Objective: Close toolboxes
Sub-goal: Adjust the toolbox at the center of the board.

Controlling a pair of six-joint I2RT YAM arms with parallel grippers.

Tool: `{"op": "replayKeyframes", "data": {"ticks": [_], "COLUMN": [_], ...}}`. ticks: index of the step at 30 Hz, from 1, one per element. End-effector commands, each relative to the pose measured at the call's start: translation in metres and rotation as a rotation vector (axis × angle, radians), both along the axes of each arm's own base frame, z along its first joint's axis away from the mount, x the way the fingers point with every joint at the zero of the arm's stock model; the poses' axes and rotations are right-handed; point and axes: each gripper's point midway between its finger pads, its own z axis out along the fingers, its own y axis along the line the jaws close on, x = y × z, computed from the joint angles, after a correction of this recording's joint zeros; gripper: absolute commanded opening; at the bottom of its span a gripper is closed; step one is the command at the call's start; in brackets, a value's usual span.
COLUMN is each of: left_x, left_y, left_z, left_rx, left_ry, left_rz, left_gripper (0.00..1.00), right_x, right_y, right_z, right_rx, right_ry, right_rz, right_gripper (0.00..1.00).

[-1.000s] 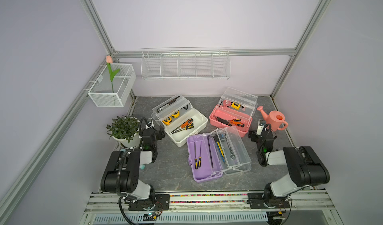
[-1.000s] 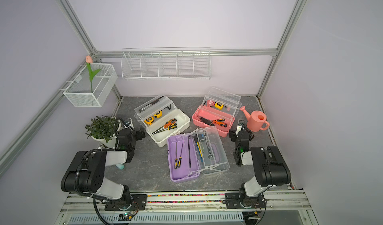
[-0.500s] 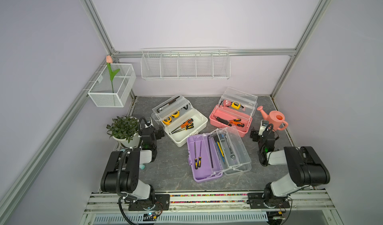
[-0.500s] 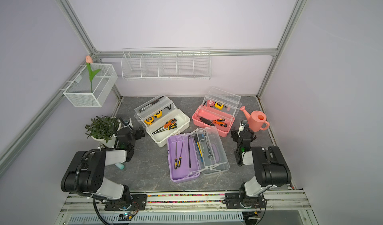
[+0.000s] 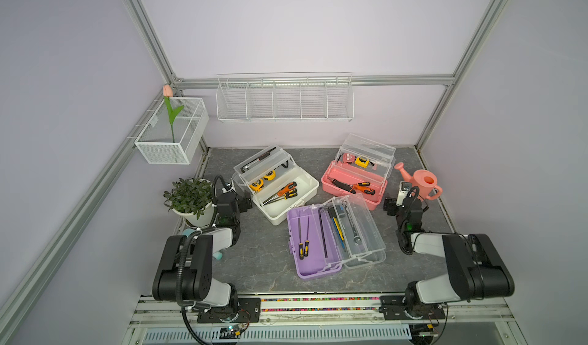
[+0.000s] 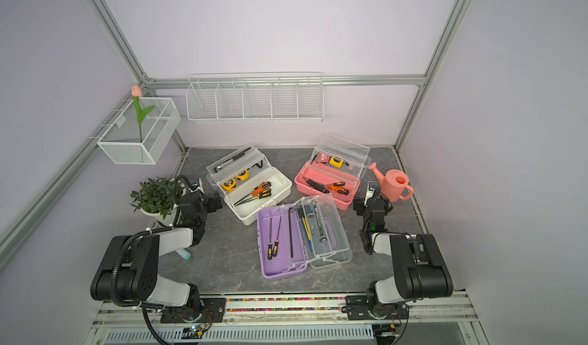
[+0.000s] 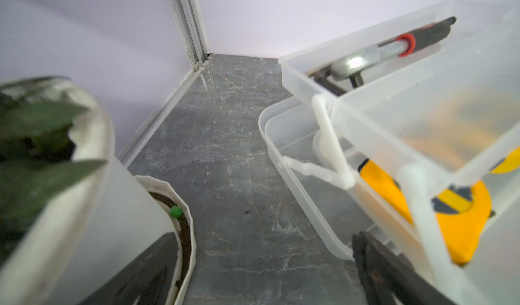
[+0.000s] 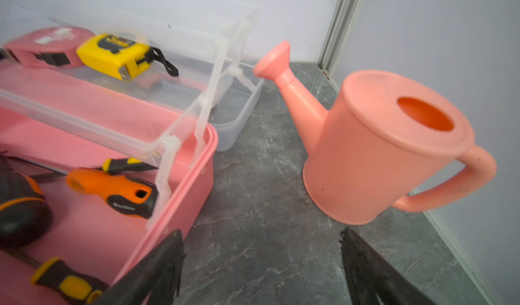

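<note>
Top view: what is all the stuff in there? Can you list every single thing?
toolboxes: 3, white, pink and purple, all open on the table
tools: many, mostly orange, yellow and black, inside the toolboxes
plant: 1, green in a white pot, left side of the table
watering can: 1, pink, right side of the table
baskets: 2, white wire, on the left wall and the back wall
tulip: 1, pink, in the left basket
teal thing: 1, under the left arm, too hidden to name
table: 1, grey
arms: 2, black and white, front corners
left pincer: open, between plant and white toolbox
right pincer: open, between pink toolbox and watering can
</note>
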Motion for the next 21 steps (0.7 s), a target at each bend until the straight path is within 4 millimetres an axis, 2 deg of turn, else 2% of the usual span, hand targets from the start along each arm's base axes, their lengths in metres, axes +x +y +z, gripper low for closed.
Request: {"op": "replayKeyframes", "data": {"ticks": [1,3,6,9,11,14,17,21], "left_x": [0.004,0.004,0.002,-0.006,-0.017,-0.035,-0.054,-0.082], "left_y": [-0.004,-0.013,-0.051,-0.091,-0.112,-0.131,-0.151,-0.170], "left_z": [0.028,0.037,0.048,0.049,0.042,0.032,0.024,0.016], "left_rx": [0.016,-0.025,-0.117,-0.286,-0.413,-0.520,-0.566,-0.561], "left_ry": [0.038,0.062,0.078,0.091,0.125,0.168,0.225,0.313], "left_rz": [0.022,0.041,-0.041,-0.135,-0.187,-0.215,-0.266,-0.315], "left_gripper": [1.00,1.00,0.98,0.97,0.94,0.93,0.92,0.91], "right_x": [-0.002,-0.004,-0.014,-0.037,-0.057,-0.091,-0.121,-0.149], "right_y": [-0.006,-0.005,-0.003,0.001,0.014,0.026,0.036,0.061], "right_z": [0.025,0.032,0.033,0.026,0.017,0.002,-0.012,-0.030], "right_rx": [0.001,0.054,0.144,0.231,0.317,0.398,0.468,0.593], "right_ry": [0.015,0.052,0.164,0.298,0.390,0.502,0.589,0.701], "right_rz": [-0.046,-0.059,-0.087,-0.119,-0.096,-0.079,-0.072,-0.004], "right_gripper": [0.89,0.90,0.96,0.99,0.94,0.88,0.85,0.73]}}
